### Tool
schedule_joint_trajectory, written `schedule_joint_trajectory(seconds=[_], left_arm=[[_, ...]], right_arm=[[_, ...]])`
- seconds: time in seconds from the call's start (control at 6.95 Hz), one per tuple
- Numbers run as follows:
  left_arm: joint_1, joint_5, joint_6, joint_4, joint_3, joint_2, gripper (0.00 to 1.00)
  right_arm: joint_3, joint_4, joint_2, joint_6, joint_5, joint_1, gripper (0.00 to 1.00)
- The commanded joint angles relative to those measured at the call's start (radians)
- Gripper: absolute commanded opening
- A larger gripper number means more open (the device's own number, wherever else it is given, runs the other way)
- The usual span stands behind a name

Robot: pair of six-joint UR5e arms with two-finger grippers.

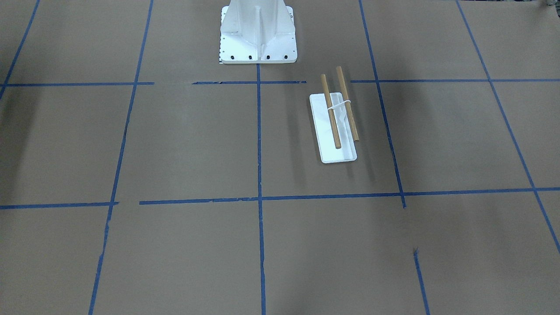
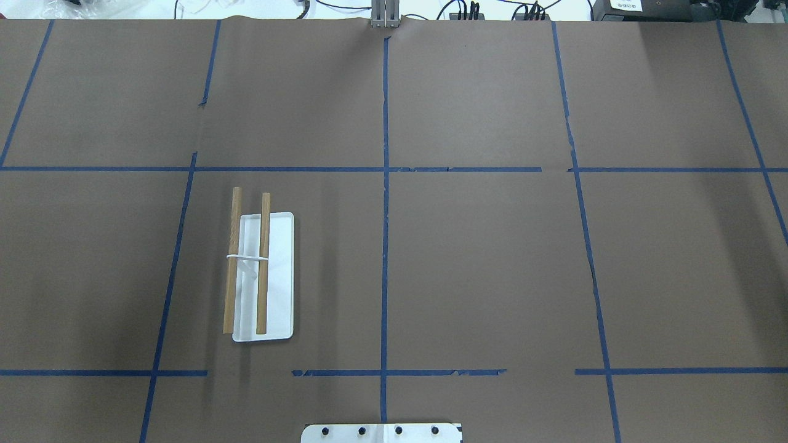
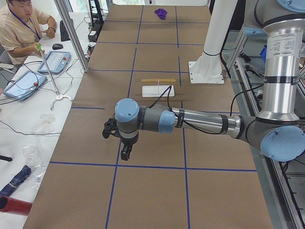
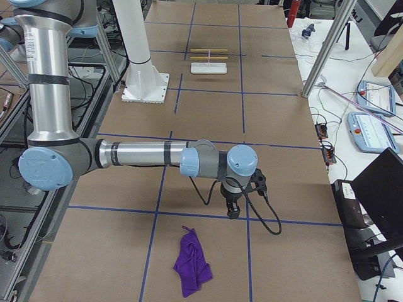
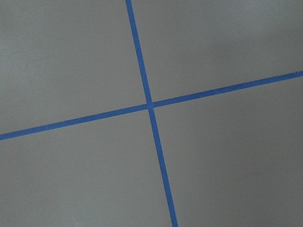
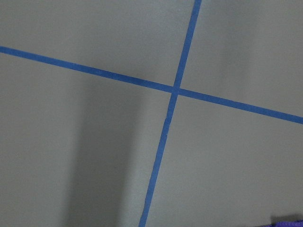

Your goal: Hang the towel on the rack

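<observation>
1. The brown paper surface, marked into a grid with blue tape, carried everything.
2. The left arm reached out level over the surface's left end, and the right arm reached out level over its right end.
3. The rack, a flat white base under two parallel wooden rods, stood in the robot's left half, just beside the middle tape line.
4. The towel lay crumpled on the surface at the robot's far right end, clear of the tape lines and well apart from the rack.
5. The right fingers pointed down near the towel without touching it; I cannot tell whether they were apart or together.
6. The left fingers pointed down above the surface; their state could not be told either.
</observation>
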Motion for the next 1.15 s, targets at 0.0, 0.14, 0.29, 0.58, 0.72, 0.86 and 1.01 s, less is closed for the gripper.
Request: schedule_joint_trajectory(seconds=[0.0, 0.14, 0.29, 0.58, 0.72, 0.86, 1.01], left_arm=[[0.001, 0.000, 0.000, 0.003, -0.013, 0.001, 1.00], [0.001, 0.000, 0.000, 0.000, -0.019, 0.002, 1.00], [0.008, 0.006, 0.000, -0.003, -0.019, 0.002, 1.00], [0.017, 0.004, 0.000, -0.011, -0.019, 0.002, 1.00], [0.023, -0.015, -0.001, -0.015, -0.020, 0.004, 1.00], [0.023, -0.032, -0.006, -0.026, -0.004, -0.010, 1.00], [0.024, -0.046, -0.006, -0.062, 0.003, -0.015, 1.00]], right_arm=[[-0.005, 0.005, -0.002, 0.001, 0.004, -0.002, 1.00], [-0.005, 0.007, -0.004, 0.001, 0.005, -0.002, 1.00], [-0.003, 0.007, -0.004, 0.001, 0.005, -0.002, 1.00], [0.012, 0.007, -0.010, 0.001, 0.010, -0.002, 1.00], [0.011, 0.005, -0.024, -0.002, 0.019, -0.002, 1.00], [0.000, 0.036, -0.024, 0.001, 0.025, -0.005, 1.00], [-0.003, 0.092, -0.060, -0.002, 0.027, -0.005, 1.00]])
